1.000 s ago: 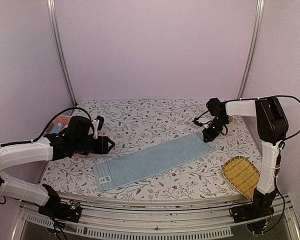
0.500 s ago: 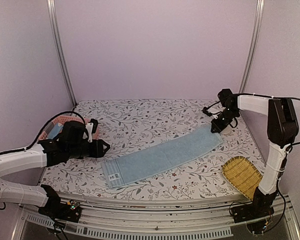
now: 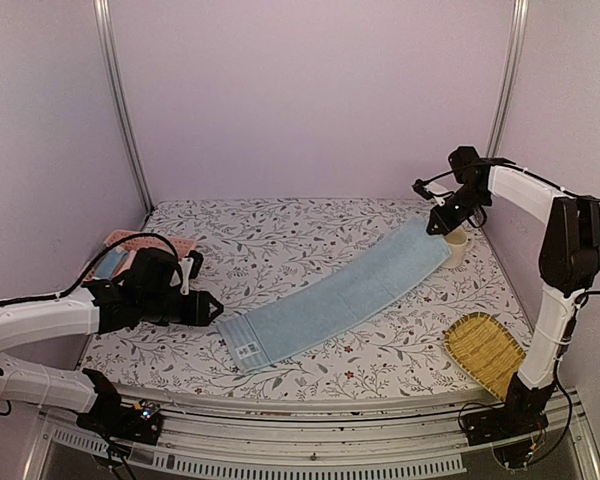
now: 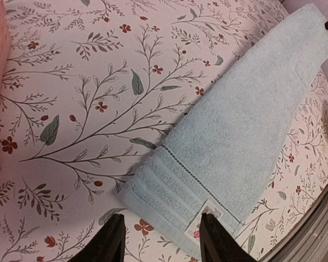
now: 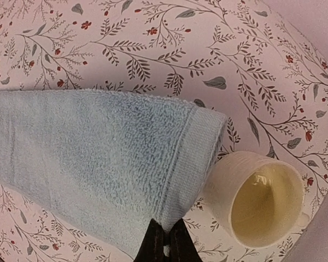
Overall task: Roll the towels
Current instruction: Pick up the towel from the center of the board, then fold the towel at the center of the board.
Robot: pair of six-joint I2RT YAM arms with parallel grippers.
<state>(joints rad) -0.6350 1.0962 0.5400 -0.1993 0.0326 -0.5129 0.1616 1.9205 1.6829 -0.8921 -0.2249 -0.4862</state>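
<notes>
Right pincer is closed tight on the far end of the light blue towel and holds this end raised from the table. From its tips the cloth runs away to the left pincer. A cream mug stands just beside these tips. The left pincer is about half open and holds nothing; the towel's labelled end lies just ahead of its fingers.

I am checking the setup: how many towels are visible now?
3. The light blue towel stretches diagonally over the table, its far corner pinched by the right gripper beside the mug. Two more are visible in the pink basket.
</notes>
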